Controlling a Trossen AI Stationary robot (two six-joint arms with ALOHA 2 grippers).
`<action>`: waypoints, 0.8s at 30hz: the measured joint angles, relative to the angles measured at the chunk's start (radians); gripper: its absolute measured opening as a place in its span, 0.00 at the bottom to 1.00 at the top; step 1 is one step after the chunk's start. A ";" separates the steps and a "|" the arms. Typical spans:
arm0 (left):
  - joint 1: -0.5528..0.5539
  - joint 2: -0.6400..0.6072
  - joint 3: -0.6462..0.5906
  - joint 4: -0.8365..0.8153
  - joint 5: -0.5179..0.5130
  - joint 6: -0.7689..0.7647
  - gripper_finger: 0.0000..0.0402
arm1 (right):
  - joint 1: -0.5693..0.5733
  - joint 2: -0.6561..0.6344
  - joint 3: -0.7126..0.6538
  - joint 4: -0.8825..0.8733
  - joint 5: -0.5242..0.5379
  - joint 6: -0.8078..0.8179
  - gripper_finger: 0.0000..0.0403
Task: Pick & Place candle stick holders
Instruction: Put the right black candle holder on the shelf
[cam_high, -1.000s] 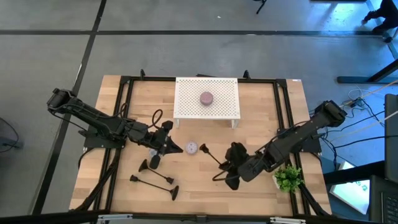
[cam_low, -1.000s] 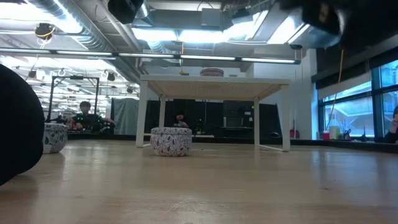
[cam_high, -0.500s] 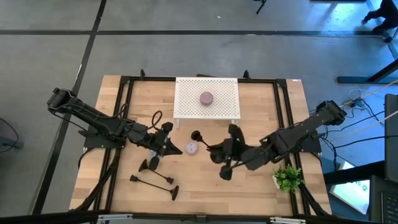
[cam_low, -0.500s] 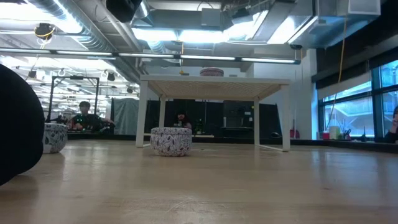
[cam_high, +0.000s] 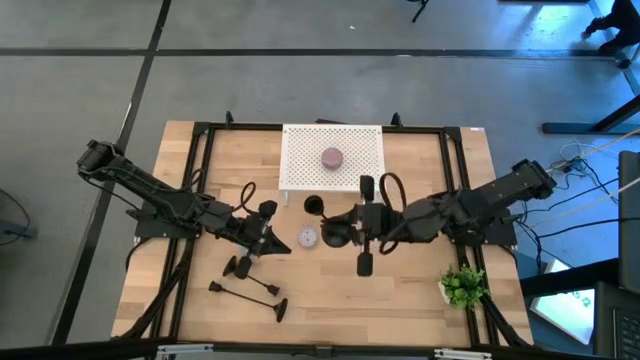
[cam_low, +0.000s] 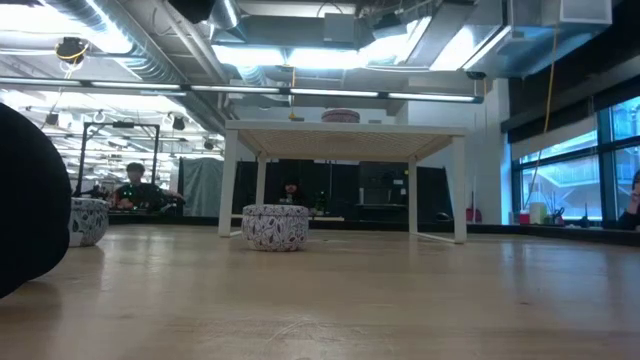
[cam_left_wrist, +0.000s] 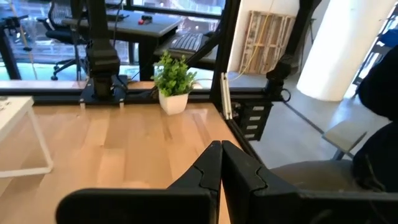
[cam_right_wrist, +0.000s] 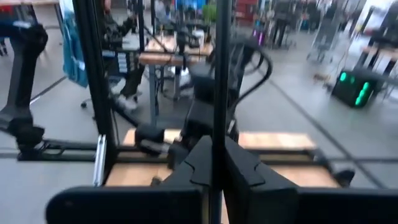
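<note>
Right end effector (cam_high: 345, 234) grips candle stick holder (cam_high: 322, 222) mid-table.

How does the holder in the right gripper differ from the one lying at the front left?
The held holder is clamped by its stem in the shut right gripper; the lying holder is touched by nothing. The held one is near the white stand, while the lying one rests flat on the table near its front edge. Both are slim and black.

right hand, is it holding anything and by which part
The right hand is shut on a candle stick holder, gripping its thin stem partway along. The left hand is shut and empty.
</note>
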 joint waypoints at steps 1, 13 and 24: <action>-0.005 0.000 0.000 0.002 0.000 0.000 0.01 | -0.006 0.000 0.000 0.020 -0.003 -0.021 0.04; -0.050 0.000 0.000 0.001 -0.007 0.000 0.01 | -0.110 0.000 -0.079 0.181 -0.193 -0.136 0.04; -0.063 0.000 0.000 0.005 -0.035 0.000 0.01 | -0.253 -0.048 -0.351 0.505 -0.346 -0.132 0.04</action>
